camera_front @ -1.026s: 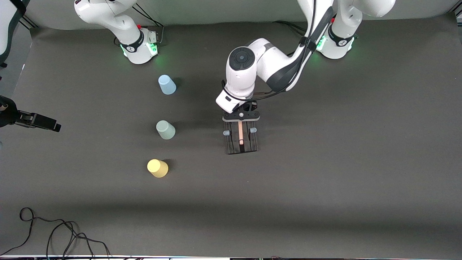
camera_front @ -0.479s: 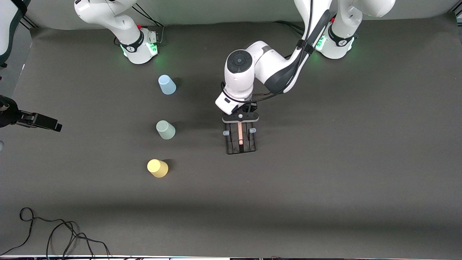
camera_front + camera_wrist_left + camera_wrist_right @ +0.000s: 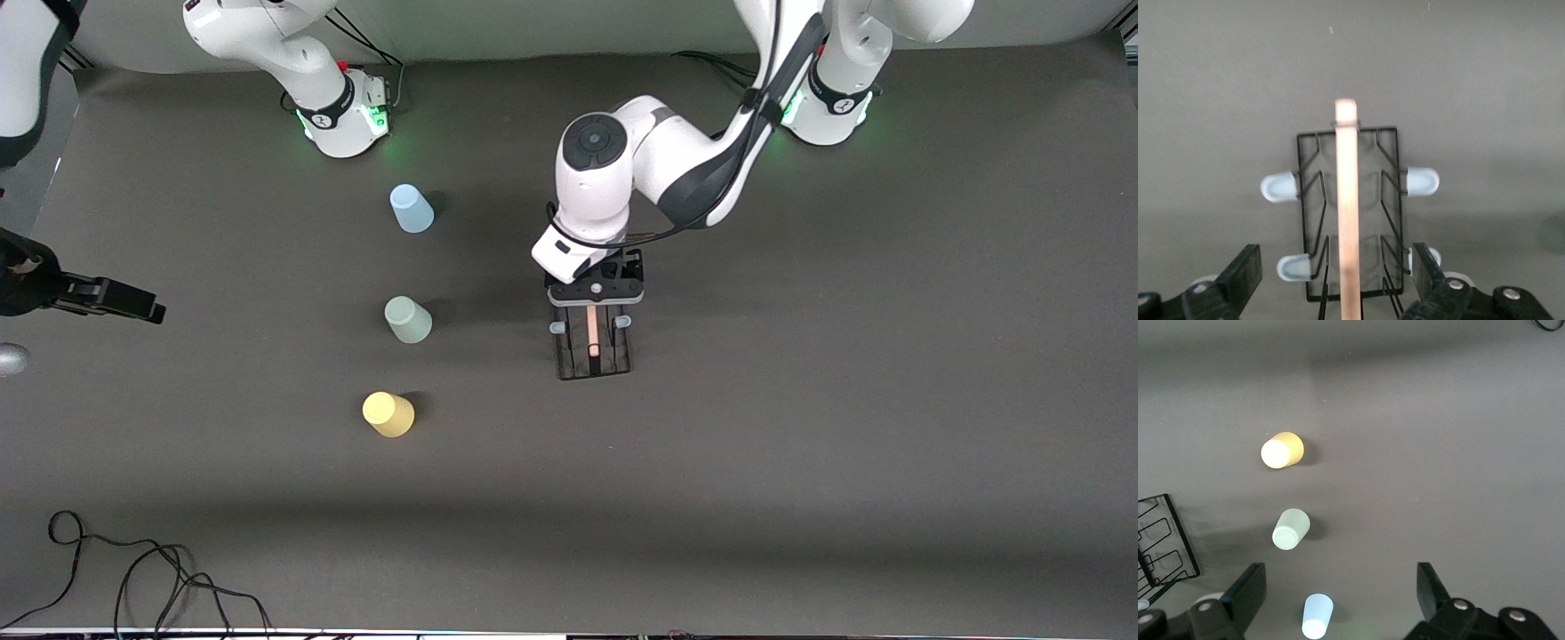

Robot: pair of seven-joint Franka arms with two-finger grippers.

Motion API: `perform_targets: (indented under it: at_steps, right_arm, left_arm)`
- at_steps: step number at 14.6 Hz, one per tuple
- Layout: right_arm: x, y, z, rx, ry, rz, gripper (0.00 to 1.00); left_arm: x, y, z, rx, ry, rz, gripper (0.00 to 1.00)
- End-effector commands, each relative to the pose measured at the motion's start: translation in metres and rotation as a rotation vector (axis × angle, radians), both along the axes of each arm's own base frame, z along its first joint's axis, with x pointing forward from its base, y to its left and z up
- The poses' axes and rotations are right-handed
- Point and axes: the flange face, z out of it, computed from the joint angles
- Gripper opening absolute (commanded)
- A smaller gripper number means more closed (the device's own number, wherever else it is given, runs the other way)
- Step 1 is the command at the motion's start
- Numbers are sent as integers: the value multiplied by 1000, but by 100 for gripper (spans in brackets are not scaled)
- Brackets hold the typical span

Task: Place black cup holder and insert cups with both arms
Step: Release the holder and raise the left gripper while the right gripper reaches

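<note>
Left gripper [image 3: 594, 293] above the black cup holder [image 3: 593, 348], jaws spread astride its wooden handle [image 3: 1347, 200].
Right gripper [image 3: 1338, 600], jaws spread, waits high at the right arm's table end; cups [image 3: 408, 320] stand well apart from the holder.

The front view looks down from high across the surface [image 3: 800, 462] toward both robot bases. The left wrist view looks down from close above the black cup holder [image 3: 1350, 220]. The right wrist view looks down from higher, sharing the holder's corner and three cups [image 3: 1291, 529] with the front view.
</note>
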Motion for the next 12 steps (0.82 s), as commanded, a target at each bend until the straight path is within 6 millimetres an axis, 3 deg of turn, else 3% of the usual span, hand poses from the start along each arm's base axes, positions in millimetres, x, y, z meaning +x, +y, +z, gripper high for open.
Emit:
perform_targets:
  at_steps: [1,3,6,12]
  right_arm:
    - [5,11,-2,-5,-19,-29,100]
    - [11,27,-8,-12,-44,-58,100]
    - [16,59,-33,-20,-37,-77,100]
    - [7,118,-117,-20,-3,-113,100]
  left_arm:
    - [15,35,56,0,-30,11,100]
    - [35,72,84,-3,-42,17,100]
    - [62,129,101,19,-39,-13,100]
    - [99,294,139,86,54,-158,100]
